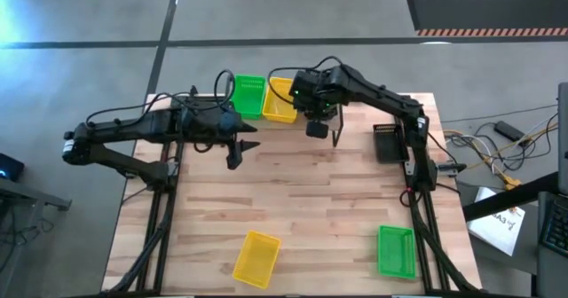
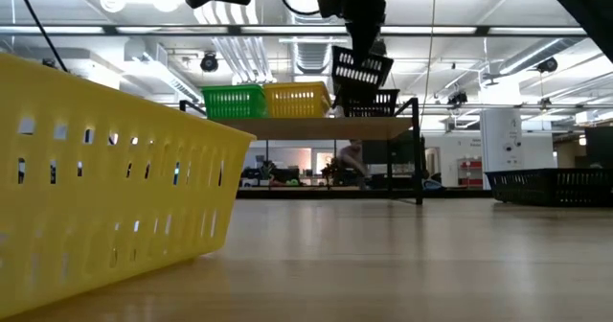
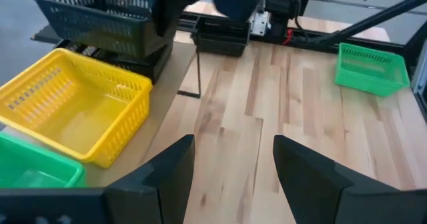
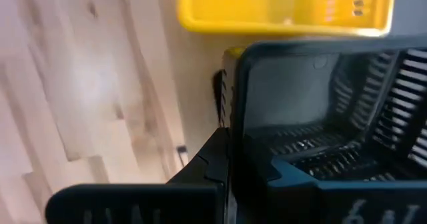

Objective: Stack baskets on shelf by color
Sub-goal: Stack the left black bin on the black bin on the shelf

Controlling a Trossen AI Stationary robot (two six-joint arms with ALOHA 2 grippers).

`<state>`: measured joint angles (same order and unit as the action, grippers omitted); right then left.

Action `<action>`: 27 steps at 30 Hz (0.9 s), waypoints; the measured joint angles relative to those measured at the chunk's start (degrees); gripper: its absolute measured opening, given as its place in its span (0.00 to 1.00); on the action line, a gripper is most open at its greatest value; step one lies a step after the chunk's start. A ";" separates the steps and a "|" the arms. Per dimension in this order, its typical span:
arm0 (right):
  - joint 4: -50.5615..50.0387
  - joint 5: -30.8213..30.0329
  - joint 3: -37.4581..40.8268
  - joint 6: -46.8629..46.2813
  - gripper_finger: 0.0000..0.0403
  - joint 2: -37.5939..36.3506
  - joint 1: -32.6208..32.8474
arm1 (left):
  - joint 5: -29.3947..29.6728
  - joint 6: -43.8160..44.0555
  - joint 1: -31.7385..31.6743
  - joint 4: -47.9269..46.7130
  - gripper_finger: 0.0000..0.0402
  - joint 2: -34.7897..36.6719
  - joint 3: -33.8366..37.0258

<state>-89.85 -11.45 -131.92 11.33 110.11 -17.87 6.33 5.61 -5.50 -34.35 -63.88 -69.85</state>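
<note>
The shelf (image 2: 316,127) stands at the table's far edge. On it sit a green basket (image 1: 248,96) and a yellow basket (image 1: 280,100) side by side, and a black basket (image 2: 372,103) at its right end. My right gripper (image 1: 317,119) is shut on a second black basket (image 2: 361,69), tilted just above the first one. My left gripper (image 3: 233,171) stands open over the bare table in front of the shelf's left part, with nothing between its fingers. My right gripper pinches one side wall (image 4: 230,97) of the black basket at its rim, one finger (image 4: 200,174) outside and the other inside the basket. The fingers come from above, slanting down. The basket hangs tilted over the black basket on the shelf; whether the two touch, I cannot tell.
Another black basket (image 1: 388,143) lies on the table at the right, by the right arm's base. A yellow basket (image 1: 257,258) and a green basket (image 1: 396,250) lie near the front edge. The table's middle (image 1: 302,192) is bare wood.
</note>
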 joint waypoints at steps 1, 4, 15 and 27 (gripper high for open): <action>-0.30 -0.41 0.00 -0.40 0.02 0.15 -0.01 | -0.03 0.00 0.20 0.21 0.47 0.00 0.00; -0.25 -0.61 -0.02 -0.79 0.02 0.26 -0.02 | -0.12 0.00 0.52 0.34 0.47 0.18 0.00; -0.12 -3.34 0.08 7.67 0.02 -1.32 -0.04 | -0.68 0.09 1.14 0.46 0.47 0.37 0.00; -0.21 -3.18 6.16 10.55 0.02 -1.25 -1.53 | -0.68 0.20 1.16 1.16 0.47 0.33 0.00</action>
<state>-90.06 -14.63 -125.75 21.88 108.86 -19.40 5.65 5.80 -4.34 -33.19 -63.55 -69.84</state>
